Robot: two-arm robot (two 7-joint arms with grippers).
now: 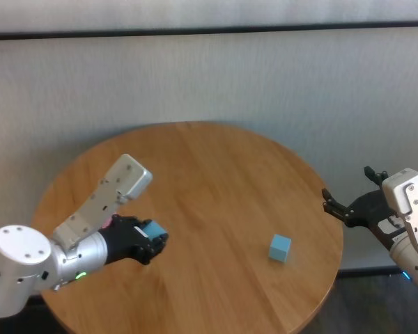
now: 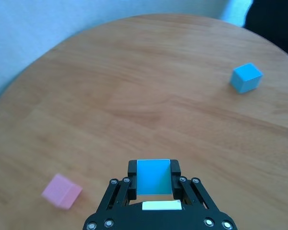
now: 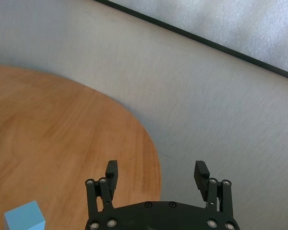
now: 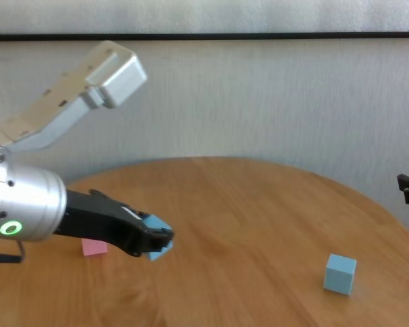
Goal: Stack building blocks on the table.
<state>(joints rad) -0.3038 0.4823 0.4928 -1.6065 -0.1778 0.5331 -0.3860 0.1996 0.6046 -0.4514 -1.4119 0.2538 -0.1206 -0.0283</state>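
My left gripper [image 1: 155, 239] is shut on a light blue cube [image 1: 154, 229] and holds it above the left part of the round wooden table [image 1: 216, 181]. The held cube shows between the fingers in the left wrist view [image 2: 153, 177] and in the chest view [image 4: 157, 244]. The pink cube [image 2: 61, 191] lies on the table below and beside the left gripper; it also shows in the chest view [image 4: 94, 246]. The second light blue cube [image 1: 280, 248] lies on the right part of the table, apart from both grippers. My right gripper [image 1: 348, 205] is open and empty beyond the table's right edge.
A pale wall with a dark strip [image 1: 209, 30] runs behind the table. The table's right edge [image 3: 153, 158] lies just under my right gripper. Bare wood [image 2: 149, 86] stretches between the pink cube and the far blue cube.
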